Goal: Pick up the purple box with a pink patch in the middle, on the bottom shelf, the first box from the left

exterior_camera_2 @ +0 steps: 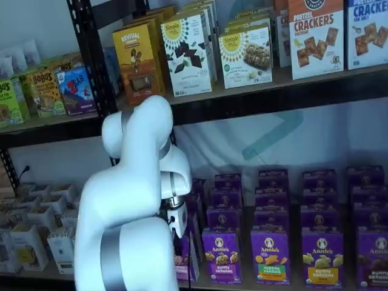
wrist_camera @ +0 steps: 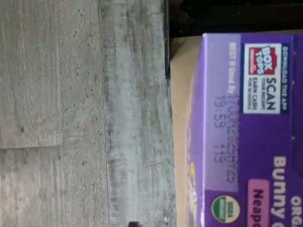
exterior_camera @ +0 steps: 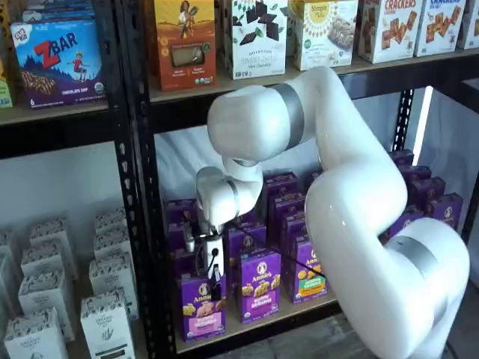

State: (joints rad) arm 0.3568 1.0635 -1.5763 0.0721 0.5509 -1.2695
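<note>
One purple box (exterior_camera: 203, 307) stands upright at the front edge of the bottom shelf (exterior_camera: 258, 323), directly below the gripper (exterior_camera: 215, 283). Its front carries a round white rabbit logo, the Annie's name, a snack picture and a pink label panel low down. Just beside it, on the side away from the rack post, stands a second purple box (exterior_camera: 260, 285) with a purple panel, and past that a third purple box (exterior_camera: 310, 269) with a green panel. In a shelf view the gripper hangs from the white arm (exterior_camera: 352, 202) with its dark fingers side-on over the upper front of the purple box, so I cannot tell whether its jaws are apart or closed, nor whether they touch the card. The wrist view shows the box's top flap close under the camera, turned sideways: a Box Tops scan patch (wrist_camera: 263, 78), a stamped best-by date, a green USDA organic seal (wrist_camera: 225, 208) and part of a pink strip, with tan shelf board and grey floor (wrist_camera: 80, 118) beyond
</note>
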